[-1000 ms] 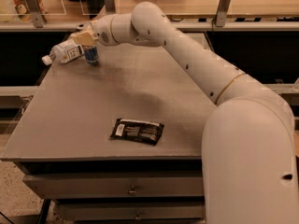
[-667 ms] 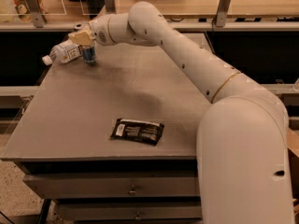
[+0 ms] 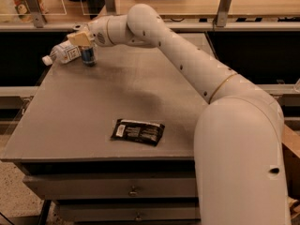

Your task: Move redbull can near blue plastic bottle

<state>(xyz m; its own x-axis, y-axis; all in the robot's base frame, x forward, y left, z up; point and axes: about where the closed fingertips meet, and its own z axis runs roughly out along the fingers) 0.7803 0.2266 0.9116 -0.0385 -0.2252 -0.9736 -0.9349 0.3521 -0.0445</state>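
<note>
At the far left corner of the desk (image 3: 140,90) the blue plastic bottle (image 3: 63,53) lies on its side, its white cap pointing left toward the desk's edge and its white label facing up. It is clear plastic, but whether anything is in it cannot be told. Just to its right, close against the bottle's base end, the redbull can (image 3: 87,56) stands upright on the desk. The hand (image 3: 83,41) sits directly over the can and covers its top. Whether it is clamped on the can or apart from it cannot be told. From there the white arm (image 3: 187,60) runs right and toward the near side, to the robot's large body at the near right. A flat black packet (image 3: 138,131) lies alone near the desk's near edge, well apart from the can and bottle. Under the desk top are two drawer fronts with small knobs (image 3: 133,190).
</note>
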